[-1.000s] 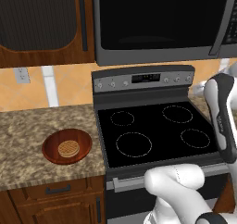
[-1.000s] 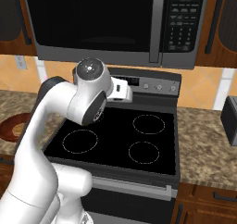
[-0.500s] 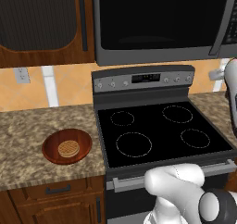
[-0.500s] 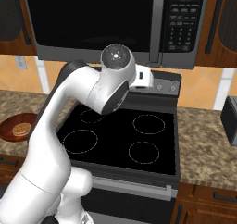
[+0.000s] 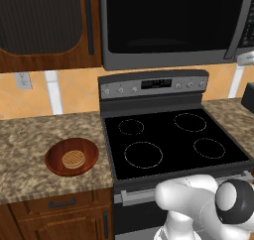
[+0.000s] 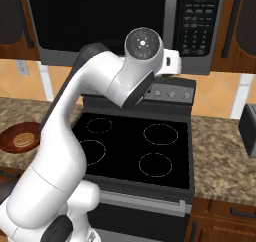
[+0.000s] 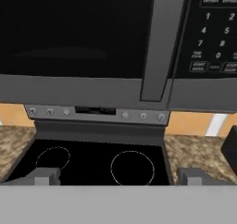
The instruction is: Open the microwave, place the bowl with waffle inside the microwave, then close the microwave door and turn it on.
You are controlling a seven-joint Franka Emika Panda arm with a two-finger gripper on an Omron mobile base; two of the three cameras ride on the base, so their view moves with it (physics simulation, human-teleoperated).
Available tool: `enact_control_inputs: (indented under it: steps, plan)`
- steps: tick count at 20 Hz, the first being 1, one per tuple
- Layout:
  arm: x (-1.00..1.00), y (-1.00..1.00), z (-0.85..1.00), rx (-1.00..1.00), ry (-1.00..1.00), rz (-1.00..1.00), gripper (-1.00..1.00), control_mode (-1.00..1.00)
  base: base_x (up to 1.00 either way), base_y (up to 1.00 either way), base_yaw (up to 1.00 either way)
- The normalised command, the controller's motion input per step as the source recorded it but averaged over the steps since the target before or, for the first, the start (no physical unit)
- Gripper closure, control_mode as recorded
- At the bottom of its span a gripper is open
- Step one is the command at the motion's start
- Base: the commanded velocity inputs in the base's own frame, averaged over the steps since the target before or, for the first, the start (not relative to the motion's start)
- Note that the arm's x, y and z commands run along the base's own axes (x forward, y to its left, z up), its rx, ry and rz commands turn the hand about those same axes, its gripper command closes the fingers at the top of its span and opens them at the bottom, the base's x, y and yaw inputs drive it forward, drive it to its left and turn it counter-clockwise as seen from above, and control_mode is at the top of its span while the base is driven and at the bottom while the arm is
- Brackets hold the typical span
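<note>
Right now I have the claw (image 7: 118,176) spread wide and holding nothing, its 2 tips low in the hand view with the stove (image 7: 95,165) beneath them. I judge the step in hand to be opening the microwave (image 5: 173,26), whose door (image 7: 74,38) is shut. Its vertical bar handle (image 7: 156,45) stands at about 1 o'clock from the claw in the hand view, with the button panel (image 7: 215,28) further out toward 2 o'clock.

To do this well I would raise the claw and bring the handle between both tips before closing, keeping off the buttons. Once gripped, I expect the pull must follow the door's arc, not a straight line, or the tips may slip off the bar.

Meanwhile the bowl (image 5: 72,157) sits on the worktop (image 5: 30,150) at 9 o'clock from the stove, well apart from the claw, with the waffle (image 5: 73,159) lying flat inside it.
</note>
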Motion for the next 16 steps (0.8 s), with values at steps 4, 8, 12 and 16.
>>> enact_control_inputs:
  steps: [4, 8, 12, 16]
  plan:
    - [0.11, -0.26, 0.58, 0.0, -0.15, -0.03, -1.0, -1.0, 0.0, 0.0, 0.0]
    - [0.18, -0.13, 0.54, 0.0, -0.12, -0.07, -1.0, -1.0, 0.0, 0.0, 0.0]
    - [0.27, -0.04, 0.41, 0.02, -0.06, 0.0, -1.0, -1.0, 0.0, 0.0, 0.0]
    - [0.35, -0.01, 0.26, 0.04, 0.0, 0.0, -1.0, -1.0, 0.0, 0.0, 0.0]
